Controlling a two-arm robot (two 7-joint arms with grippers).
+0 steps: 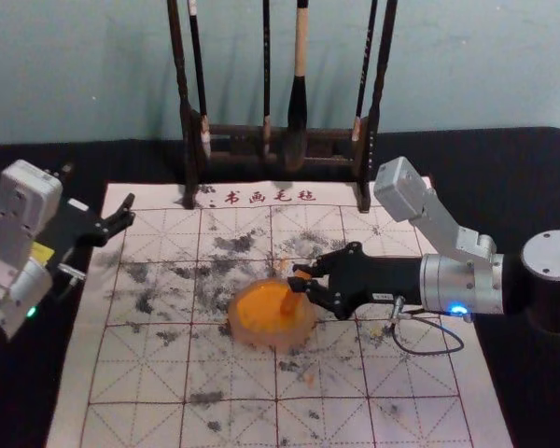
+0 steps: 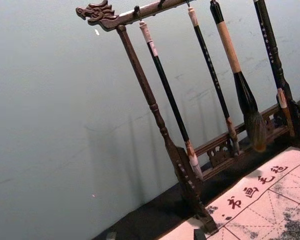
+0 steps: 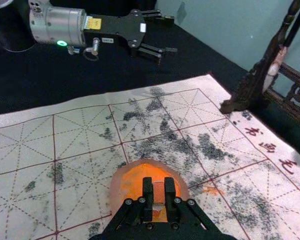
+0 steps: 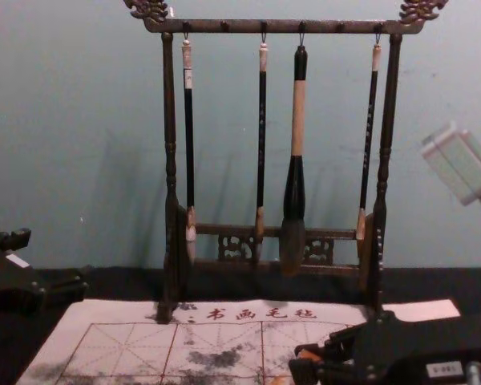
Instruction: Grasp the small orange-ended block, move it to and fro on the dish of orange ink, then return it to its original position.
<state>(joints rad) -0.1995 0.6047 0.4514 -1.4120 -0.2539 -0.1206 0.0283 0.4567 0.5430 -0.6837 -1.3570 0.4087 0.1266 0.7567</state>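
My right gripper [image 1: 300, 280] is over the right part of the orange ink dish [image 1: 269, 339], shut on the small block [image 1: 290, 302], which slants down to the ink. In the right wrist view the gripper [image 3: 159, 186] pinches the block [image 3: 159, 193] between both fingers, with the dish [image 3: 118, 189] behind and around it. The chest view catches the block's orange tip [image 4: 307, 354] at the right gripper [image 4: 303, 367]. My left gripper [image 1: 98, 192] is parked, open and empty, over the felt's far left corner; its fingertips [image 2: 155, 235] stand apart at the left wrist view's edge.
A dark wooden rack [image 1: 189, 140] with several hanging brushes stands at the felt's far edge. The white gridded felt [image 1: 145, 378] has black ink smudges and lies on a black-covered table [image 1: 532, 373]. Orange marks [image 3: 213, 190] lie beside the dish.
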